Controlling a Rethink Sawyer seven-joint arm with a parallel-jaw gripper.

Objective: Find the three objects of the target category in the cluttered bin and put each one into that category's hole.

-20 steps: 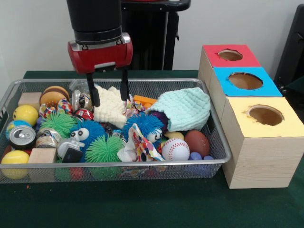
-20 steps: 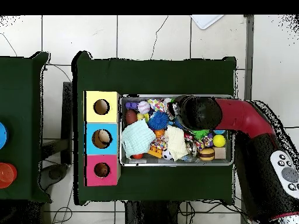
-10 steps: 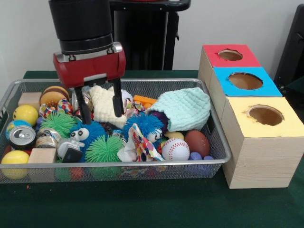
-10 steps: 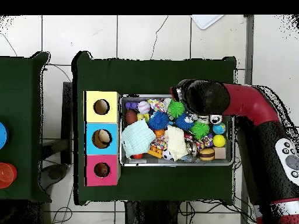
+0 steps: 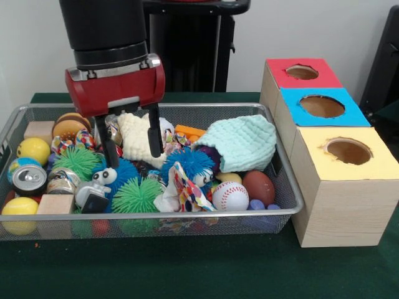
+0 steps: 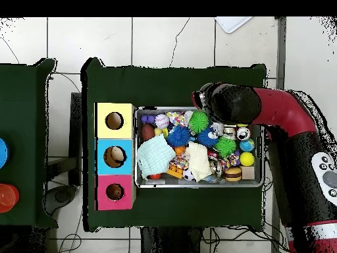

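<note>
Silver wire-mesh bin (image 5: pixel 283 180) sits on the green counter (image 5: pixel 187 268), packed with clutter. Left to right in the front view: a yellow ball (image 5: pixel 33 149) and a drink can (image 5: pixel 28 179) at the left end, a toy burger (image 5: pixel 70 126) toward the back, then green spiky balls (image 5: pixel 136 196) and a blue spiky ball (image 5: pixel 126 171). The red and black arm hangs over the left-centre of the bin; the pincer (image 5: pixel 131 144) stands open, its two dark fingers (image 5: pixel 154 138) spread apart above the toys with nothing held. One finger shows in front of a cream cloth (image 5: pixel 136 138). Further right: a second blue spiky ball (image 5: pixel 190 163), a baseball (image 5: pixel 230 195), a small brown football (image 5: pixel 259 187), and a mint-green cloth (image 5: pixel 240 142). No soft toy figure can be picked out with certainty. Right of the bin stand three wooden boxes in a row; the red-topped box's hole (image 5: pixel 302 72) is farthest back, behind the blue hole (image 5: pixel 322 106) and yellow hole (image 5: pixel 348 151).
</note>
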